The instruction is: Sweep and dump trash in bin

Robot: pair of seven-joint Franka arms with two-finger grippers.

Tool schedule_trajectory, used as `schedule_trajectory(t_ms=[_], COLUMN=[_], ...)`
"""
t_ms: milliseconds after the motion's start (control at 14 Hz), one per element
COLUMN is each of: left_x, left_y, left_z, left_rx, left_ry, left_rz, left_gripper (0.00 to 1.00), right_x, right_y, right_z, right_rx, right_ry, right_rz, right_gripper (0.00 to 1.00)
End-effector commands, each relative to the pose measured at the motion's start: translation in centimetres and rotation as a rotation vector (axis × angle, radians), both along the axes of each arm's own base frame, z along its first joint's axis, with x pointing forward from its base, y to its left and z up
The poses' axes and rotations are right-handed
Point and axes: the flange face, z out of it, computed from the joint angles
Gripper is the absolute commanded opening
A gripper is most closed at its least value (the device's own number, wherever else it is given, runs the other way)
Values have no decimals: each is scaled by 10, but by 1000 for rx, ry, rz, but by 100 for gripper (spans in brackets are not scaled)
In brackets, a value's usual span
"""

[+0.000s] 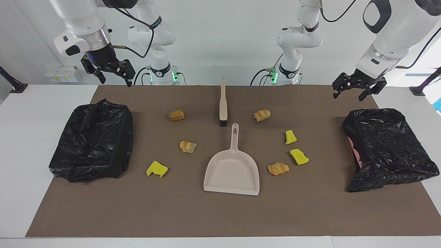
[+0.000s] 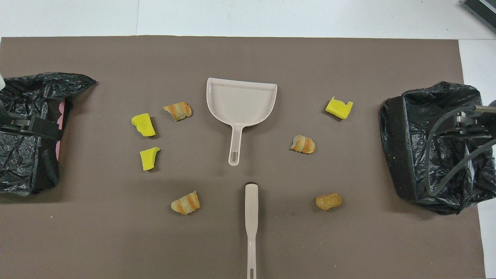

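Table: You are looking at a white table (image 1: 41, 113) under a brown mat (image 1: 220, 213), with both arm bases standing at the robots' edge against a pale wall.
Trash: Seven pieces are lying loose on the mat around the dustpan. A brown roll (image 1: 176, 115) and a striped roll (image 1: 262, 115) are sitting nearest the robots, either side of the brush; another striped roll (image 1: 187, 146) and a yellow wedge (image 1: 156, 169) are lying toward the right arm's end; two yellow wedges (image 1: 290, 137) (image 1: 299, 156) and a third striped roll (image 1: 278, 168) are lying toward the left arm's end.
Dustpan: The beige dustpan (image 1: 232, 170) is resting flat mid-mat, handle pointing at the robots.
Brush: The beige brush (image 1: 223, 103) is lying just nearer the robots, apart from the dustpan handle.
Bins: A black-bagged bin (image 1: 93, 141) is sitting at the right arm's end, another (image 1: 387, 148) at the left arm's.
Right gripper: Your right gripper (image 1: 112, 73) is hanging over its bin, fingers spread wide, holding nothing.
Left gripper: Your left gripper (image 1: 351, 92) is hanging likewise over its bin, fingers wide and holding nothing.
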Motion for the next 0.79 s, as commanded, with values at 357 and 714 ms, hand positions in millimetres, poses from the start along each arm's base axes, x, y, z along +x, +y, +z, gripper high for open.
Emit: schedule_trajectory(t_ms=[357,714], left_x=[-19,-69], left_y=[-8,-85], left_z=[3,-28], left_rx=[8,17], left_ry=[-20,47], left_rz=[-5,16], left_gripper=[100,100], right_x=[-2,15], right_y=[8,55], right_z=[2,-14], right_rx=[14,11], right_ry=[-27,-42], right_rz=[38,102], right_gripper=[100,100])
